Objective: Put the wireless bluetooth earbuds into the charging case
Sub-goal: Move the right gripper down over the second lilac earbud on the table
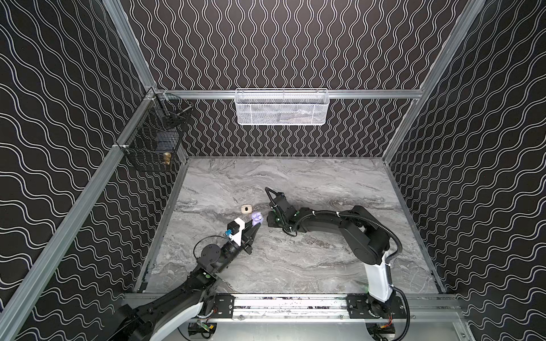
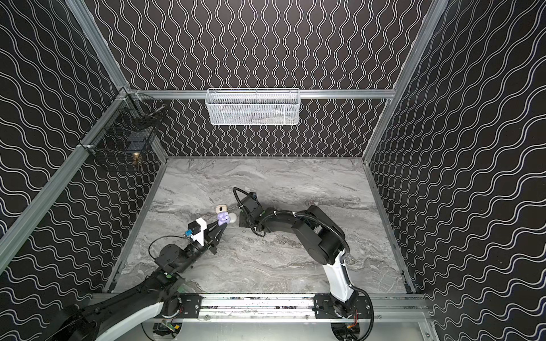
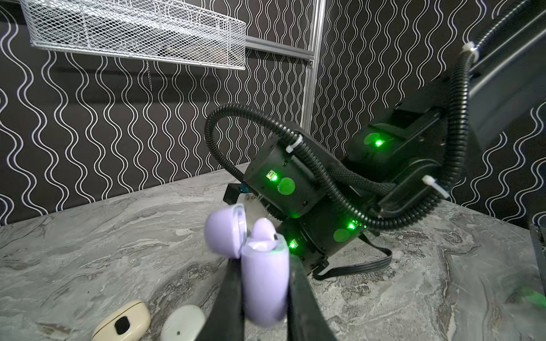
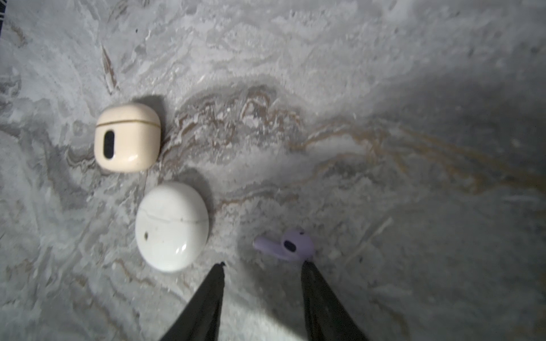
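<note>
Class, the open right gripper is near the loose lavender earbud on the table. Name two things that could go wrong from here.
1. The earbud lies by one fingertip of the open right gripper, not centred between them; closing may flick it away.
2. The white case sits close beside the other fingertip and could get nudged.

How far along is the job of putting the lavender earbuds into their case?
Done: the lavender case is open, with what looks like a seated earbud in it. In hand: the left gripper clamps that case; the right gripper, jaws apart, hovers by the loose lavender earbud on the table. Left: grasping and seating it. The cream case and white case lie closed.
</note>
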You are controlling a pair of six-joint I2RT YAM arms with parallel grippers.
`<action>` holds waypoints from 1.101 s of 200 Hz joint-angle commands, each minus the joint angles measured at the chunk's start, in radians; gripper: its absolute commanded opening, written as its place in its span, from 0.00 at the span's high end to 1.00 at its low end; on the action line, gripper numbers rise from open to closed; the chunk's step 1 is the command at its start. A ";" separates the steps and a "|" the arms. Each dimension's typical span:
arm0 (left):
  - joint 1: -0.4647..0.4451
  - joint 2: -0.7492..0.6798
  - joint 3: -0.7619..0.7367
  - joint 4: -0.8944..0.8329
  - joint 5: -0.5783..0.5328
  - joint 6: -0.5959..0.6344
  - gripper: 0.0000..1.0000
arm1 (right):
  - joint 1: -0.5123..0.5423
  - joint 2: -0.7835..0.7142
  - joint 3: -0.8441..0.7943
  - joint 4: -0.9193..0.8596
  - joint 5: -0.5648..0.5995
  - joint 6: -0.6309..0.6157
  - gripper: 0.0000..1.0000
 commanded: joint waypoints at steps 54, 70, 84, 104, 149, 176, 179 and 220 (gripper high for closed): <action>0.001 -0.022 -0.030 0.014 0.007 0.007 1.00 | -0.008 0.115 0.160 -0.183 0.082 -0.032 0.55; 0.001 -0.016 -0.029 0.020 0.008 0.005 1.00 | -0.007 0.120 0.173 -0.192 0.097 -0.040 0.55; 0.001 -0.015 -0.030 0.021 0.007 0.004 1.00 | -0.007 0.121 0.182 -0.201 0.098 -0.046 0.58; 0.001 -0.010 -0.029 0.029 0.011 0.002 1.00 | -0.004 0.125 0.189 -0.214 0.101 -0.048 0.61; 0.002 -0.029 -0.030 0.011 0.006 0.004 1.00 | 0.009 0.127 0.187 -0.231 0.128 -0.052 0.68; 0.001 -0.041 -0.029 -0.002 0.000 0.005 1.00 | 0.012 0.146 0.211 -0.254 0.133 -0.057 0.71; 0.001 -0.039 -0.030 -0.003 0.000 0.005 1.00 | 0.014 0.146 0.214 -0.257 0.136 -0.058 0.72; 0.002 -0.040 -0.029 -0.002 0.001 0.005 1.00 | 0.023 0.163 0.235 -0.273 0.139 -0.062 0.78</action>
